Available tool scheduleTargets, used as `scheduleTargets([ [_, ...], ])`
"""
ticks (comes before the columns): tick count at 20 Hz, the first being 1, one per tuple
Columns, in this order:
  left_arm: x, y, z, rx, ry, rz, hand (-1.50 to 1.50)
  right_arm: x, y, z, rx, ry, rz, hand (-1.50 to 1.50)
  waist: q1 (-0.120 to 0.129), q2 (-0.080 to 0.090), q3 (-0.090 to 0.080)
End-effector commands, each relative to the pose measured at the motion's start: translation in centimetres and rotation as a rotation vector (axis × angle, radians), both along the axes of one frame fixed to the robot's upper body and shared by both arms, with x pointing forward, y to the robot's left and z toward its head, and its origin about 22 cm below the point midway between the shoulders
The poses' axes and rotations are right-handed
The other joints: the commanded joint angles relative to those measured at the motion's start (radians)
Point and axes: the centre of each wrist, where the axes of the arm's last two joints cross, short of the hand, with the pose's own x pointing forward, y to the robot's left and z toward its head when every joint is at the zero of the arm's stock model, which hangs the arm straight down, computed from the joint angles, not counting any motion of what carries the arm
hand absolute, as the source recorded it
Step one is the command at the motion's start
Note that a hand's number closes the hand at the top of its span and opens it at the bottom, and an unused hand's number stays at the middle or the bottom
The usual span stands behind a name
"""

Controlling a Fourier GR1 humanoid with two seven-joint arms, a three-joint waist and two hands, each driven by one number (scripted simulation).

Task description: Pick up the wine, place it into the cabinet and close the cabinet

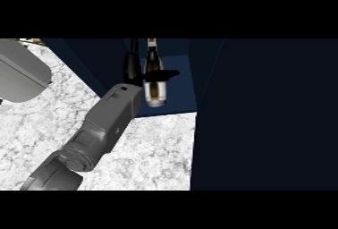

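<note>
The wine bottle point(154, 85) looked like glossy glass with a pale label. The counter point(152, 152) was speckled white stone, and the cabinet point(264, 112) was matt dark blue.

Bottle point(154, 85): pale gold-green glass, dark neck, light label. Hand point(160, 75): black. Forearm point(109, 123): mid-grey. Counter point(40, 129): white, mottled with grey speckling. Cabinet point(264, 112): deep navy outside, lighter blue inside. Appliance point(20, 74) at upper left: plain grey.
</note>
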Motion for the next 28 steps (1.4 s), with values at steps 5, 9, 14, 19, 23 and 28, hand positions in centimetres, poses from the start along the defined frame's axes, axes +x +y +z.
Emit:
scheduleTargets([
  [5, -0.2, -1.3, 0.4, -0.098, -0.085, -0.049, -1.5, 0.4, -0.1, 0.0, -0.011, 0.015, -0.001, -1.5, -0.003, -0.01, 0.001],
  [9, -1.3, -0.8, -1.4, -0.126, -0.138, -0.093, -1.5, -0.5, 0.5, 0.9, -0.005, 0.007, -0.021, -1.5, 0.02, -0.023, 0.001],
  [14, -3.0, -2.2, -1.9, -0.192, -0.139, -0.131, -1.5, 0.6, 0.4, 0.9, 0.006, 0.011, -0.011, -1.5, 0.035, -0.033, 0.001],
  [19, -6.8, -5.6, -1.7, -0.227, -0.112, -0.161, -1.5, -1.1, 0.1, 0.7, -0.001, 0.008, -0.06, -1.5, 0.064, -0.044, 0.002],
  [23, -10.0, -6.7, -2.3, -0.269, -0.11, -0.202, -1.5, -1.3, 0.1, 1.7, -0.008, 0.027, -0.102, -1.5, 0.093, -0.043, 0.002],
  [28, -14.0, -6.6, -3.0, -0.339, -0.103, -0.267, -1.5, -1.8, -1.0, 0.3, -0.01, 0.015, -0.113, -1.5, 0.104, -0.043, 0.002],
])
